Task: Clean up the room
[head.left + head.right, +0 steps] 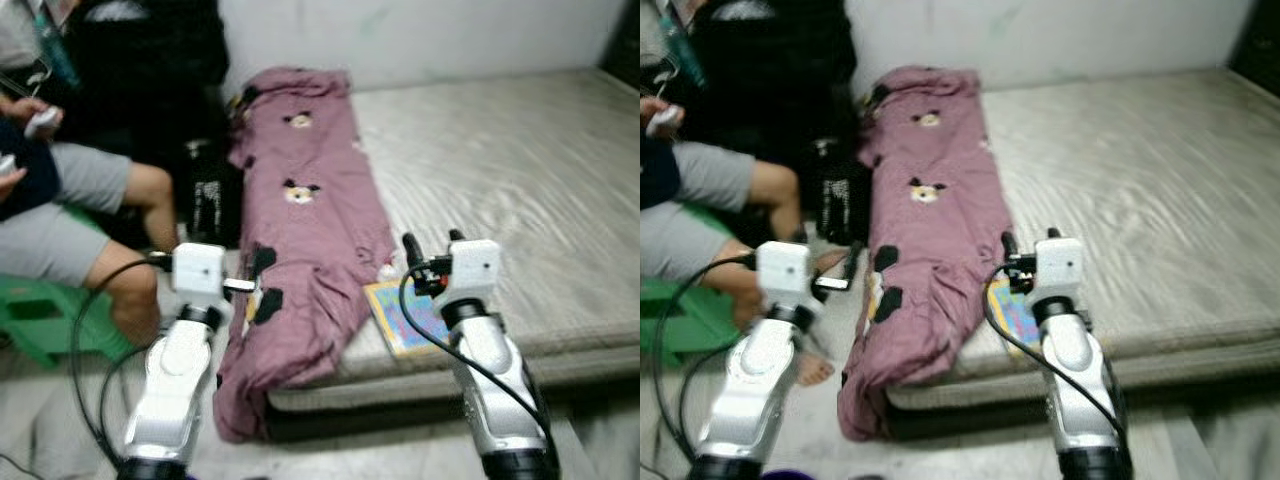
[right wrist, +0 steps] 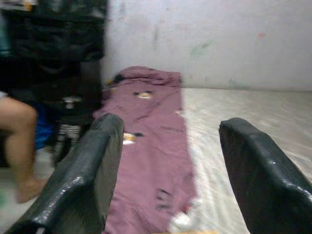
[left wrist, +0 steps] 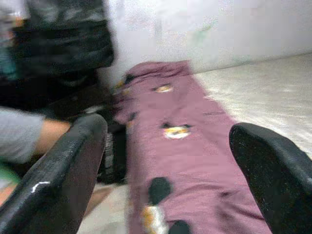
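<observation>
Both my end effectors are up at the bed's near edge, fingers apart and empty: left end effector (image 1: 243, 285) at the hanging end of the purple blanket (image 1: 305, 215), right end effector (image 1: 430, 240) above the colourful book (image 1: 405, 315) beside it. I'd take the blanket first, pinching the bunched near end where folds give bite. Its long axis runs away from me along the mattress (image 1: 520, 190)'s left side toward the wall (image 1: 420, 35).
</observation>
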